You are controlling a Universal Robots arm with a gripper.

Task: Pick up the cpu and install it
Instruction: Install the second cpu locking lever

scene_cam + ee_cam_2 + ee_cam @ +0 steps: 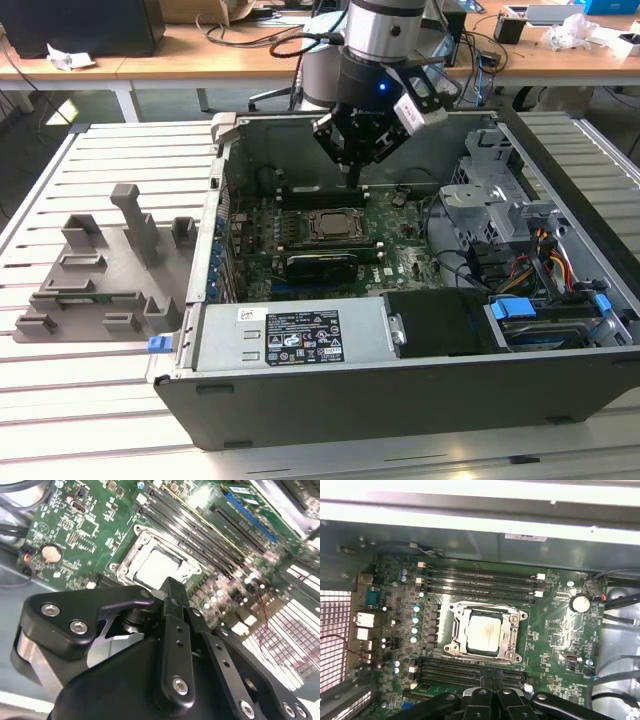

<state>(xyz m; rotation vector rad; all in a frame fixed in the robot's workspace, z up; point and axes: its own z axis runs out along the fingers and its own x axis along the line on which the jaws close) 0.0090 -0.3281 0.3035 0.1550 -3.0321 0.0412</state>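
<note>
Grey plastic holder tray (pixel 100 270) at left of the exterior view, no chip visible on it. Cpu (pixel 485 632) already seated in the motherboard socket (pixel 512 640), frame centre. Gripper (pixel 352 165) hovering above, fingers pressed together, empty. Judged: placement done. Fingertips visible in both wrist views; socket latch state unclear.

Robotics lab or electronics workshop. Opened desktop computer case (pixel 400 300) lies on a slatted metal work table (pixel 90 400), motherboard (pixel 485 630) exposed, cables and drive bays visible. Grey plastic fixture tray (pixel 100 270) sits beside the case on the exterior view's left. Industrial robot arm (pixel 385 40) hangs over the case. Wooden benches (pixel 180 45) along the back carry tangled cables (pixel 260 30), small boxes and crumpled paper; a dark case stands on the bench at the exterior view's far left.
</note>
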